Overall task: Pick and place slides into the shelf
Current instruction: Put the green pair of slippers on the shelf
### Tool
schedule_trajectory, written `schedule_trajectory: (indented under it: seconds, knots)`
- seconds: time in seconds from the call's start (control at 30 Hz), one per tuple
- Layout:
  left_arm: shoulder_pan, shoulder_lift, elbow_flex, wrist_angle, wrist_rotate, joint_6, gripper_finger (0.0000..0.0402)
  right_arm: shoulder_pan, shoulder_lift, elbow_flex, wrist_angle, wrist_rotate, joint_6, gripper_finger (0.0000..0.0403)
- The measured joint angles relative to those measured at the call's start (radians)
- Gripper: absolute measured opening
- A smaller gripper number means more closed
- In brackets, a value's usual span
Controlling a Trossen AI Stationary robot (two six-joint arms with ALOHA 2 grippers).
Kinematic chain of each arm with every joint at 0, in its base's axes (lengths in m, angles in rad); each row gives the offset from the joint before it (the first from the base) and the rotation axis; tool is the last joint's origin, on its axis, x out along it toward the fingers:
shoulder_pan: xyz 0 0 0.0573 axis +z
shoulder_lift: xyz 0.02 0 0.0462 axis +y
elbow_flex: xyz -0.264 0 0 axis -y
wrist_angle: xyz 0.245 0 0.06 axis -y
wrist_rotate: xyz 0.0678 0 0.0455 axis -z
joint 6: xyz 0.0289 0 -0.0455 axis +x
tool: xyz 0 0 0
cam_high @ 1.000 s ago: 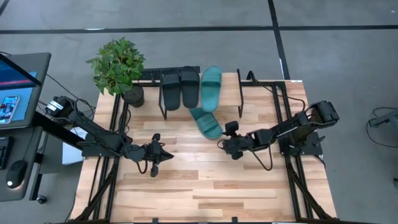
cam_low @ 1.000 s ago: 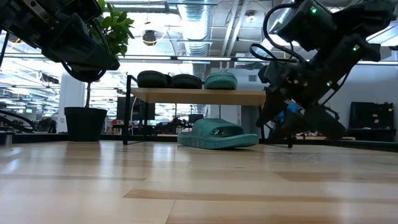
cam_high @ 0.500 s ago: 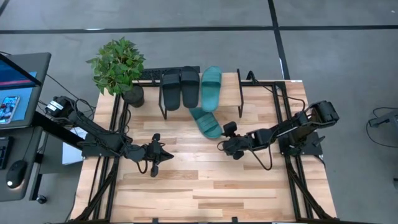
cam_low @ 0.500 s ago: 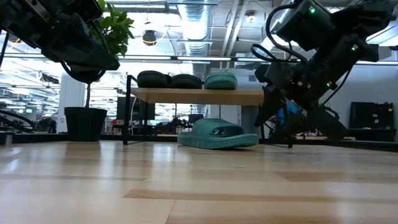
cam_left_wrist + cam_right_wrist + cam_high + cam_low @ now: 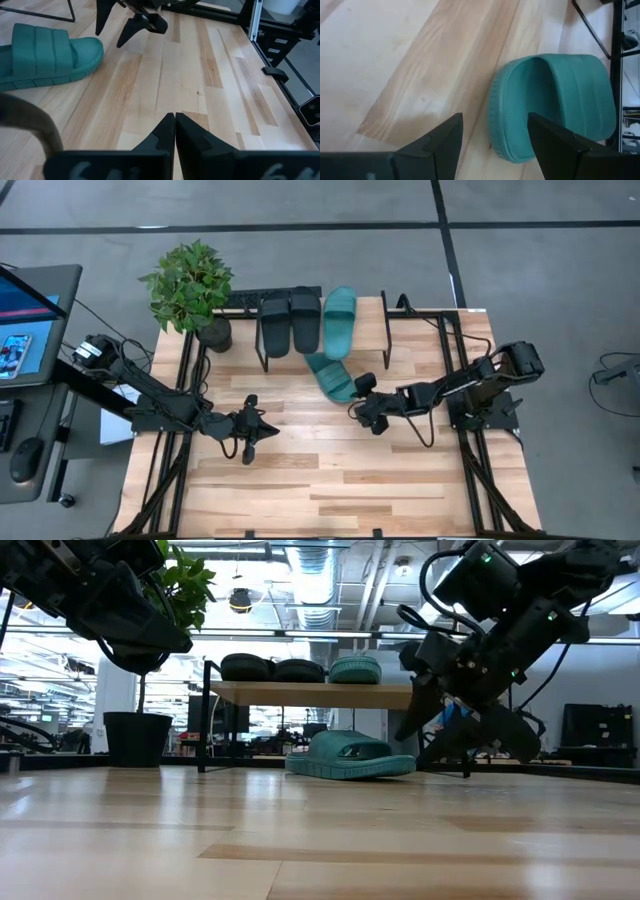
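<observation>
The right gripper point(image 5: 362, 392), jaws part open, has edged closer to the last teal slide point(image 5: 331, 376), which lies on the tabletop point(image 5: 330, 480) before the shelf point(image 5: 370, 320). Three slides sit shelved. The left gripper point(image 5: 250, 428) waits closed mid-table.

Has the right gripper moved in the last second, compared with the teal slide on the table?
Yes. In the high view the right gripper, jaws open, has edged closer to the teal slide lying on the table, which has not shifted.
</observation>
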Motion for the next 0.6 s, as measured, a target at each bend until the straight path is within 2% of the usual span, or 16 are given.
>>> schedule_trajectory:
  seconds: [0.23, 0.33, 0.5, 0.6]
  knots:
    - [0.0, 0.0, 0.0, 0.0, 0.0, 0.0, 0.0002, -0.037, 0.014, 0.0, 0.01, -0.005, -0.003, 0.0214]
    - [0.0, 0.0, 0.0, 0.0, 0.0, 0.0, 0.0002, -0.044, 0.066, -0.001, 0.024, -0.008, -0.02, 0.0214]
    - [0.0, 0.0, 0.0, -0.001, 0.0, 0.0, 0.0002, -0.042, 0.187, 0.007, 0.148, 0.032, -0.032, 0.0214]
    - [0.0, 0.0, 0.0, -0.002, 0.0, 0.0, 0.0002, -0.042, 0.21, 0.016, 0.172, 0.036, -0.037, 0.0214]
